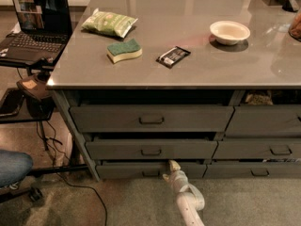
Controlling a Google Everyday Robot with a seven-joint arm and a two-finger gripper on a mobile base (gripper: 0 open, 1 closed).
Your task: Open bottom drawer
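Observation:
The bottom drawer (pixel 123 170) is the slim dark grey front at the foot of the left stack, under two taller drawers. Its small loop handle (pixel 151 173) sits at the centre. A thin dark gap runs along the drawer's top edge. My gripper (pixel 172 167), on a white arm (pixel 189 202) rising from the lower edge of the camera view, is against the drawer front just right of the handle. Whether it holds anything is unclear.
The middle drawer (pixel 117 149) and top drawer (pixel 108 119) stand above; a second drawer stack (pixel 265 122) is to the right. A bowl (pixel 229 32), sponge (pixel 123 50), green bag (pixel 108 22) and dark packet (pixel 173 56) lie on the counter. A laptop (pixel 33 20), a blue-clad knee (pixel 14 167) and cables (pixel 70 182) are at left.

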